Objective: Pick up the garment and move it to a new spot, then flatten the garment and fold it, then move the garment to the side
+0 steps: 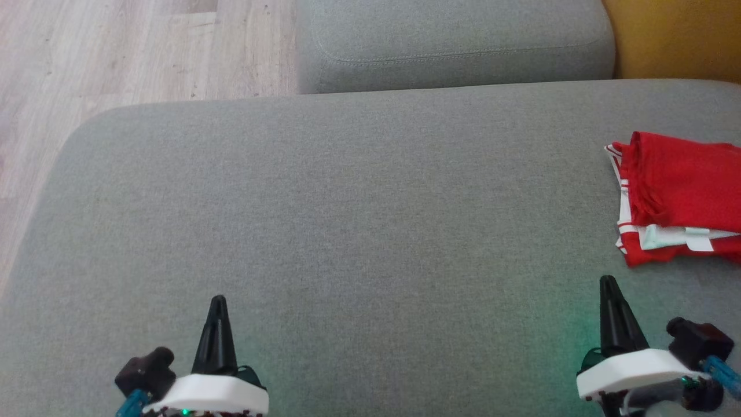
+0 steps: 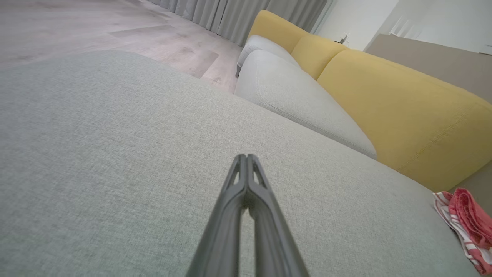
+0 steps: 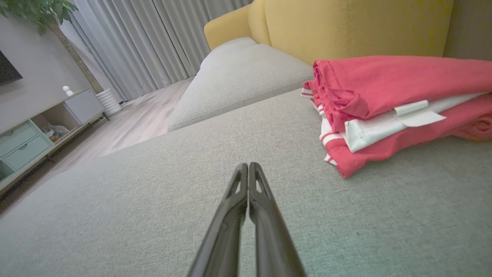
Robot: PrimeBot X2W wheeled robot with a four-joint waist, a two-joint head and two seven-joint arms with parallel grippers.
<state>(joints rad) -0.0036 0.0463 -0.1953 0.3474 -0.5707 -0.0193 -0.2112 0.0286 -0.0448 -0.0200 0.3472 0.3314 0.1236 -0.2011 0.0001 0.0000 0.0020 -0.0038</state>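
Head view looks down on a broad grey seat cushion [image 1: 347, 231] that spans nearly the whole frame. A second grey cushion [image 1: 451, 40] butts against its far edge, a yellow backrest [image 1: 671, 35] fills the far right corner, and pale wood floor [image 1: 116, 52] lies to the far left.

The garment [image 1: 683, 191] is red with white striped trim. It sits on the big cushion at the right edge, partly cut off by the frame. It is folded into a compact stack, with a white layer and a label peeking out between red layers. The right wrist view shows the stack close ahead and to the right of that arm's fingers, not touching them.

The right gripper [image 1: 608, 284] rests low on the right, just short of the stack, its two fingers pressed together with nothing between them. The left gripper [image 1: 217, 313] sits low on the left, well apart from the cloth, also closed and empty.

Since the stack is folded and off to the side, I judge the last step, setting it aside, to be essentially done. To finish well, the right arm should move away from the stack rather than across it, so a fingertip cannot snag the loose near corner or drag a layer open. If it needs a further nudge, pinching all layers at the near folded edge would hold the fold better than pushing the top layer.
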